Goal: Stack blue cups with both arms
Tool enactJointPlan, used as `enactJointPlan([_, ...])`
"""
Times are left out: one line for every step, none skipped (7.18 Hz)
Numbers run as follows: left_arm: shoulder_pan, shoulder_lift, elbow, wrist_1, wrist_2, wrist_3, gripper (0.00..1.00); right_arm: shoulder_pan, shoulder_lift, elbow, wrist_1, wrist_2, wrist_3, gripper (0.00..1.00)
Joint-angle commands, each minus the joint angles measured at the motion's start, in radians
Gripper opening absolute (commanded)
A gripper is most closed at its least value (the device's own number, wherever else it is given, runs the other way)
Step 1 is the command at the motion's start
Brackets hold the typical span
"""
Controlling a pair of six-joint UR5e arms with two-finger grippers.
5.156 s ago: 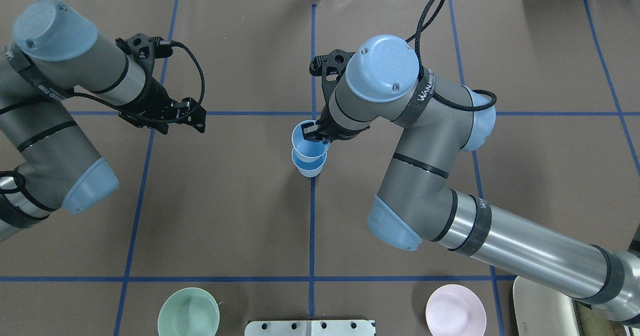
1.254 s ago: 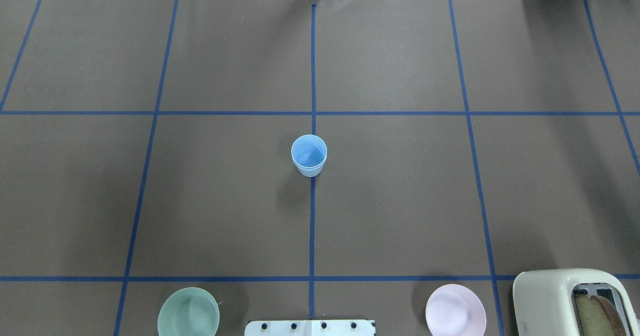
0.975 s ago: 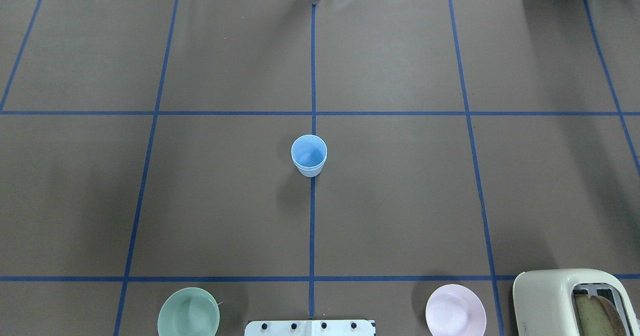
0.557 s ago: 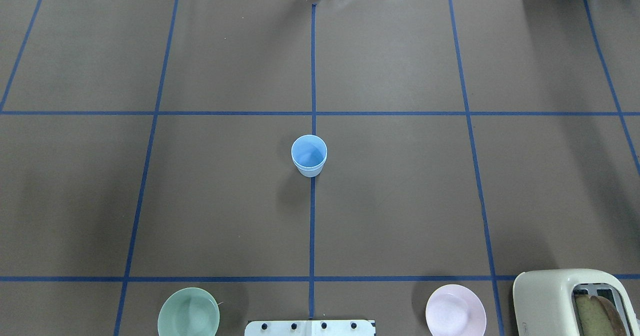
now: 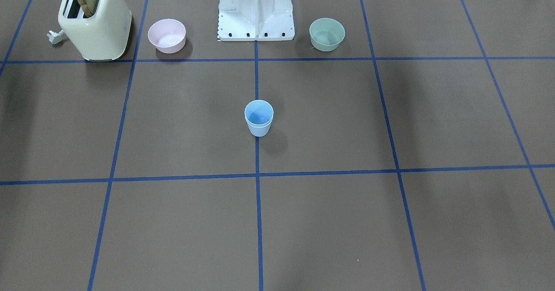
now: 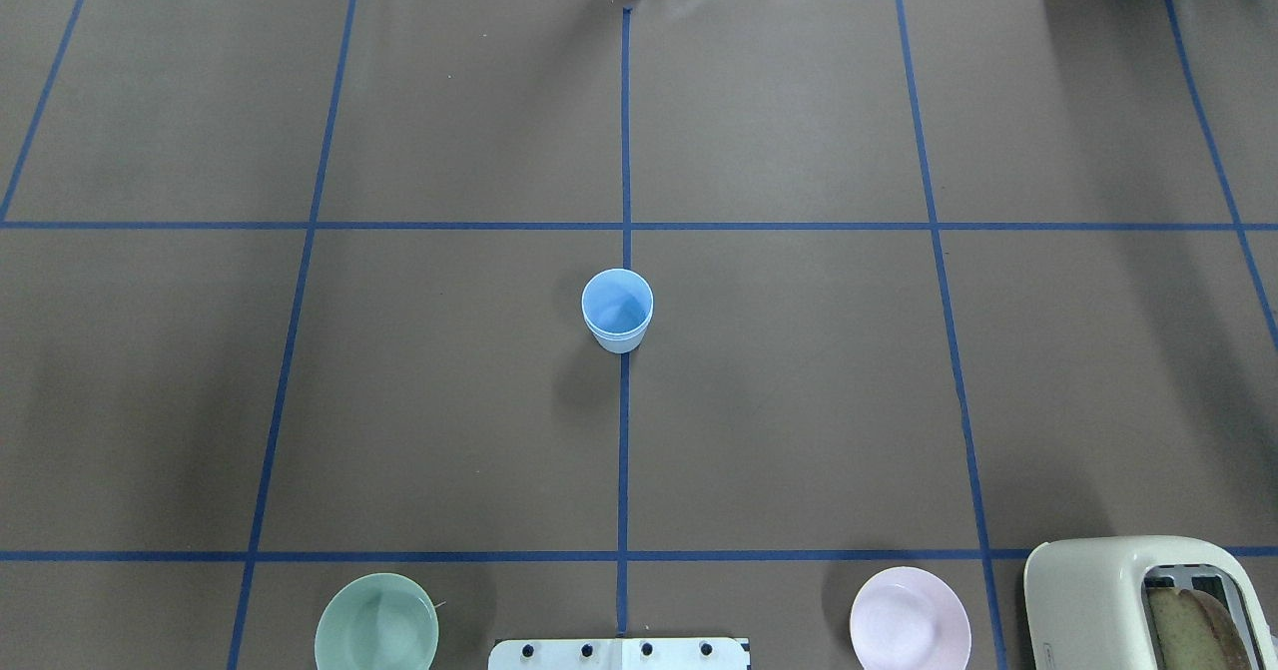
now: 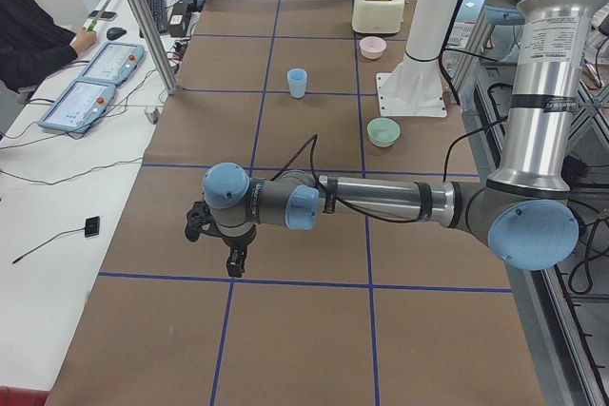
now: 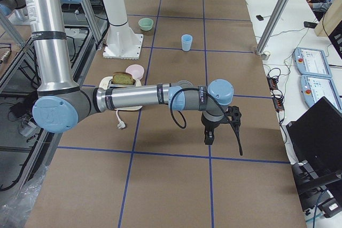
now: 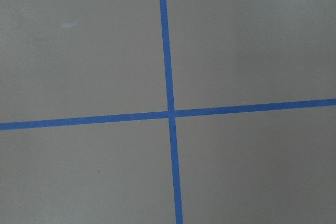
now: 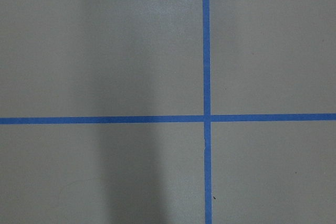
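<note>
The brown desk (image 6: 799, 400) bears the rest. The left arm (image 7: 381, 199) and right arm (image 8: 139, 95) reach low over its opposite ends. The left hand (image 7: 233, 263) and right hand (image 8: 208, 138) point downward; I cannot tell whether either's fingers are apart or together. The blue cups (image 6: 617, 311), nested upright, stand between the hands, well apart from both.

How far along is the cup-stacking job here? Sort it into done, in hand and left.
Done: the two pale blue plastic tumblers stand nested and upright on the centre tape line; a double rim shows. In hand: nothing. The left arm's tool and the right arm's tool hang near opposite table ends, holding no cup. Left: apparently nothing.
</note>
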State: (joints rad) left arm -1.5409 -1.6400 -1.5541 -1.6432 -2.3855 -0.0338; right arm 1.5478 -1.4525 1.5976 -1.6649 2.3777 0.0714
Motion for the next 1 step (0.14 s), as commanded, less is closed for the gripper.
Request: enactJointPlan([0.001, 0.006, -0.001, -0.001, -0.001, 0.000, 0.99, 0.000, 0.000, 0.001, 0.001, 0.001, -0.002, 1.00])
